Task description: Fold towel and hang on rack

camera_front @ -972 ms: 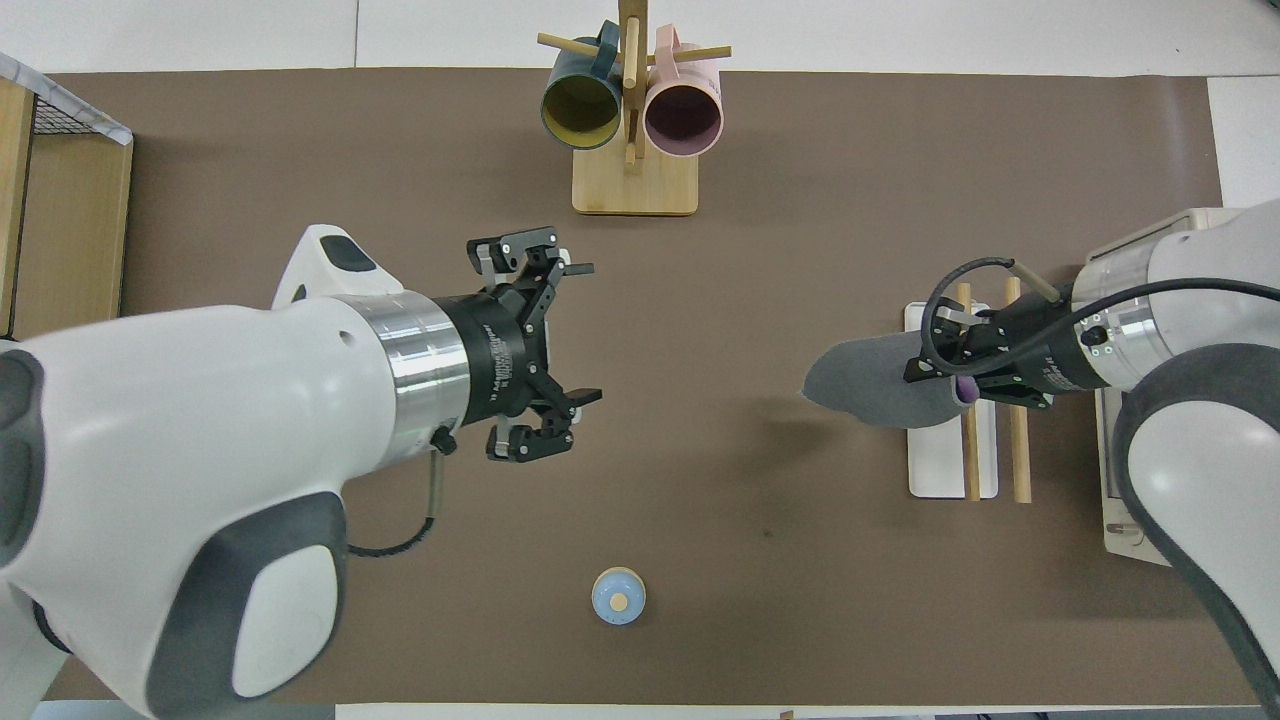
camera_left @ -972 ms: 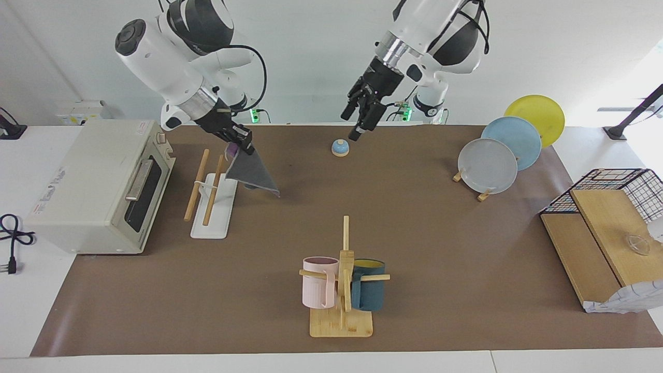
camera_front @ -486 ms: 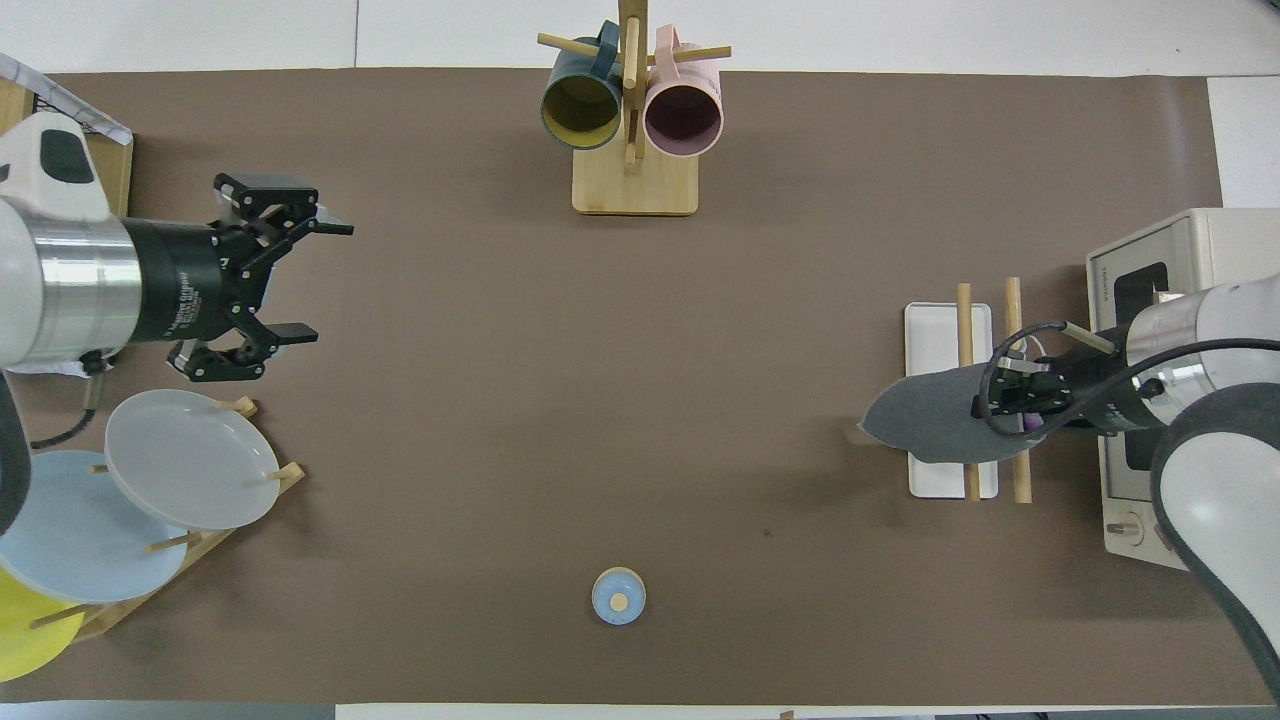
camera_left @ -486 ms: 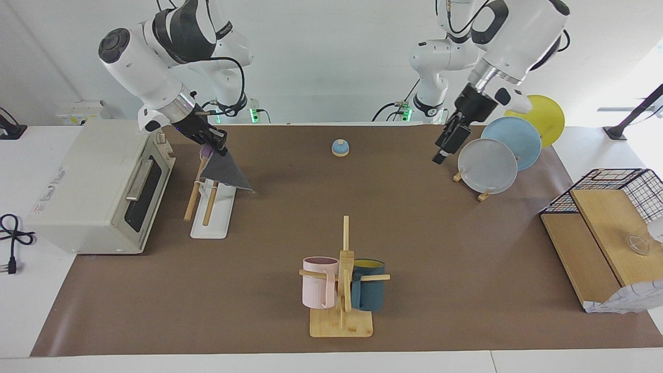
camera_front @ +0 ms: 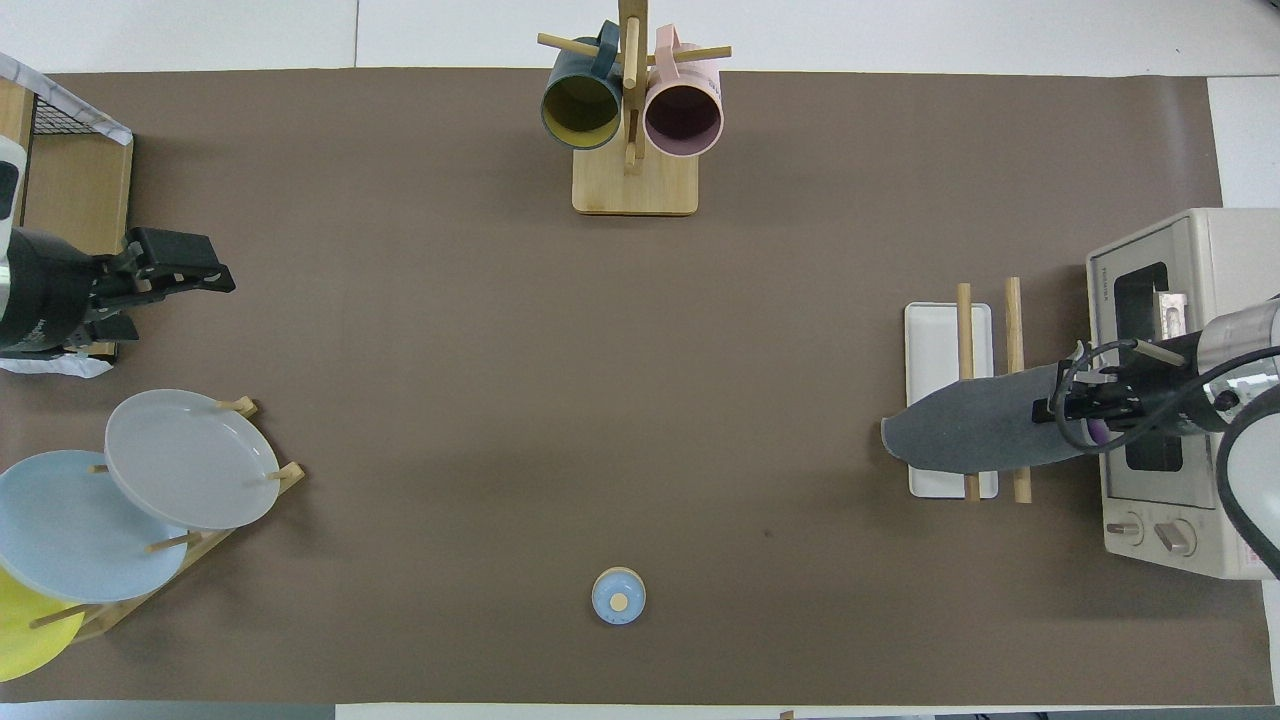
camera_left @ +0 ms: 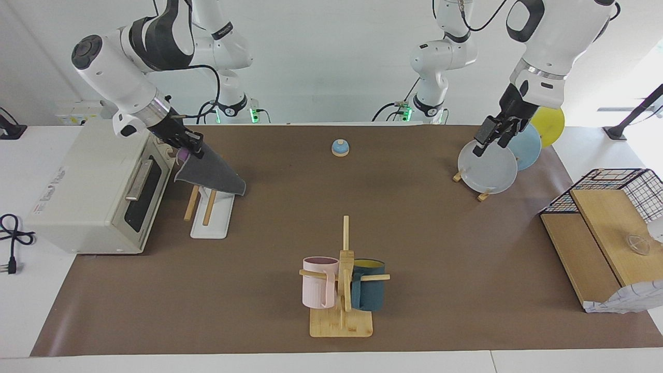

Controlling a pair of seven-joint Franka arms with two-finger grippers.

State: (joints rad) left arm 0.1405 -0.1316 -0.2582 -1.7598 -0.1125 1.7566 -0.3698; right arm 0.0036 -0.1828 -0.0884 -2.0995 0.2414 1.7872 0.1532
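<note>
The towel shows its dark grey face, with a bit of purple at the pinched corner. My right gripper is shut on that corner, over the gap between the rack and the oven. From there the cloth spreads across both light-wood rods of the rack, over their ends nearer to the robots, and its free edge hangs past the white base toward the table's middle. My left gripper hangs open and holding nothing beside the plate stand; in the overhead view it sits at the left arm's end.
A toaster oven stands right beside the rack. A stand of plates is beside the left gripper, with a wire basket and wooden boards farther out. A small blue bell and a mug tree stand mid-table.
The right gripper carried the towel sideways toward the oven, and the cloth now spans both rods. The left arm swung from the table's middle out to the plate stand, still open.
</note>
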